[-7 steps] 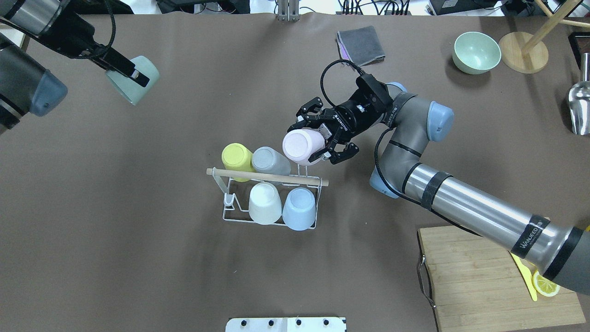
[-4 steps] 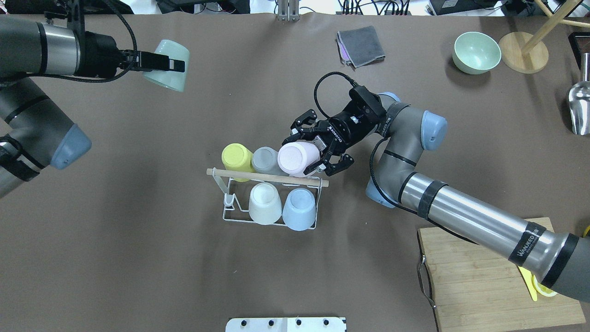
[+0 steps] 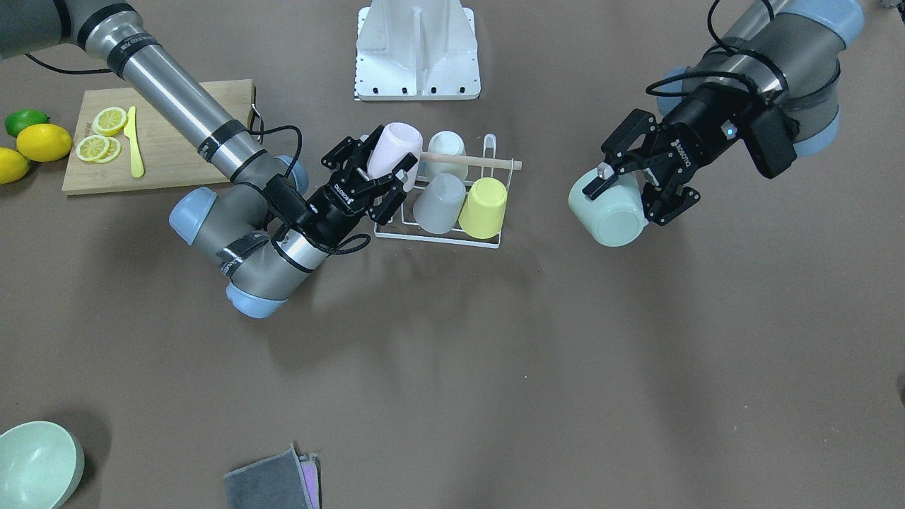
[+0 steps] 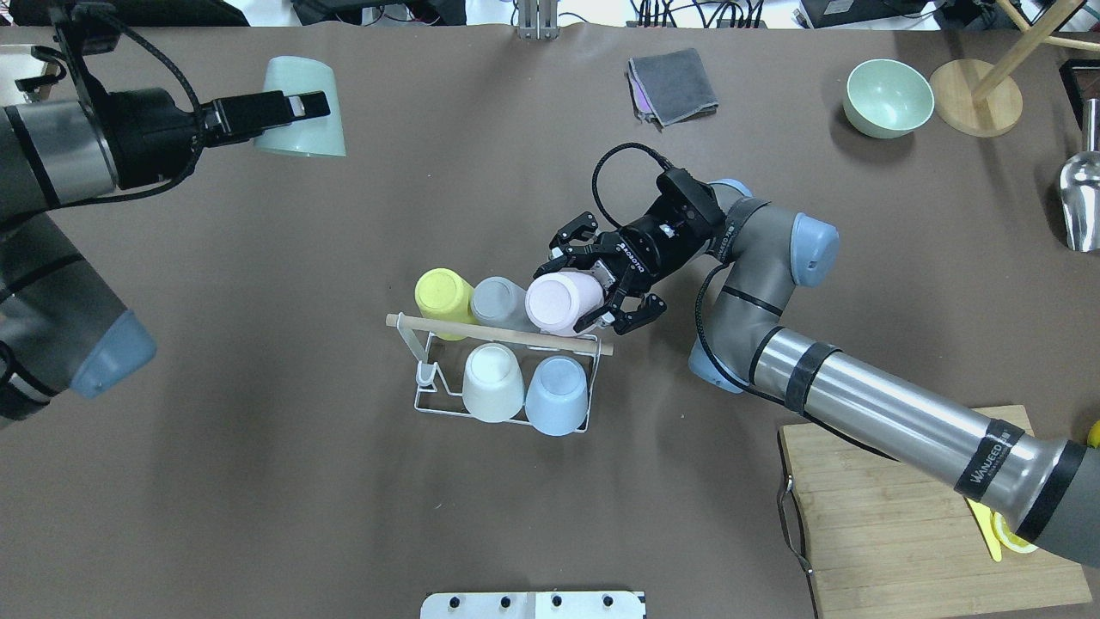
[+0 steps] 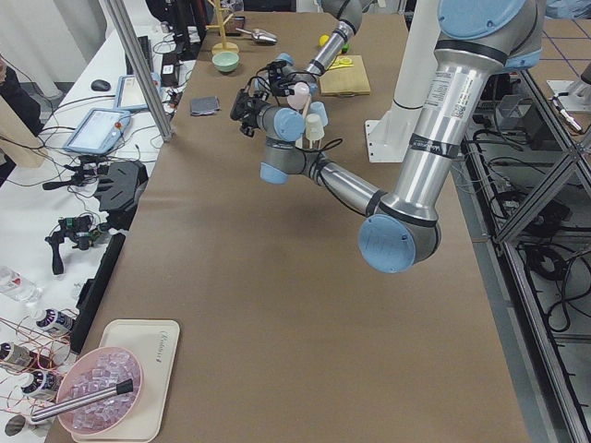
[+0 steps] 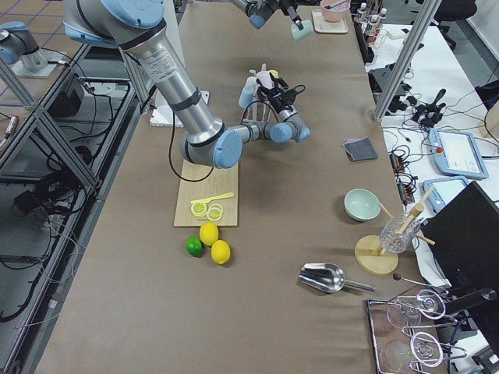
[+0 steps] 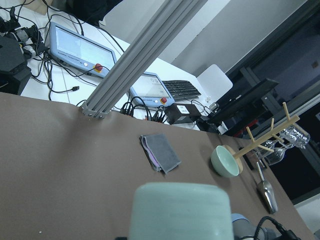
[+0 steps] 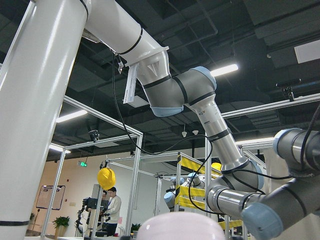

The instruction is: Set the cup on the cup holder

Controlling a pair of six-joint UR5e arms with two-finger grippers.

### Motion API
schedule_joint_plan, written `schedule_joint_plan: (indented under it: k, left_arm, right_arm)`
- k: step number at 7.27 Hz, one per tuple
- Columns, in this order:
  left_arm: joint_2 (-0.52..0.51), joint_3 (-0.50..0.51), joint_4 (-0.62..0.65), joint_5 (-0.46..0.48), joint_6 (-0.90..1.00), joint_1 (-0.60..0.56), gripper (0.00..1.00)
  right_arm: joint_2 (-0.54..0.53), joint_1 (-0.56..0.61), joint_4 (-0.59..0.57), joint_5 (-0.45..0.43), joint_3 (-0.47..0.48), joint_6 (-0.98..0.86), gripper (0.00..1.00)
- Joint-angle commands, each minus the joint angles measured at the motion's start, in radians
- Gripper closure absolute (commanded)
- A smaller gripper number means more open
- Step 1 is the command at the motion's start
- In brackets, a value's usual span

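Note:
The cup holder, a white wire rack with a wooden rod, stands at mid-table. It carries a yellow cup, a grey cup, a white cup and a blue cup, all upside down. My right gripper is shut on a pink cup, held tilted over the rack's back right corner, touching the grey cup. My left gripper is shut on a mint cup, held in the air far left of the rack. The mint cup also shows in the front view.
A wooden cutting board with lemon slices and a yellow knife lies at the front right. A green bowl, a wooden stand, a metal scoop and a grey cloth lie along the back.
My right gripper has brought the pink cup down and closer to the rack, beside the grey cup. My left arm has swung and turned the mint cup, carrying it to the right and farther back.

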Motion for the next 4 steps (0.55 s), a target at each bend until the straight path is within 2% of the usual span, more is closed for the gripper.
schedule_joint_plan:
  k: [1,4]
  left_arm:
    - [0.058,-0.052,-0.075,0.218,0.002,0.099,1.0]
    - [0.082,-0.057,-0.084,0.242,0.008,0.1,1.0]
  right_arm:
    - [-0.002,0.005,0.0,0.006,0.0,0.004,0.13]
    - [-0.002,0.015,0.0,0.008,-0.001,0.007,0.11]
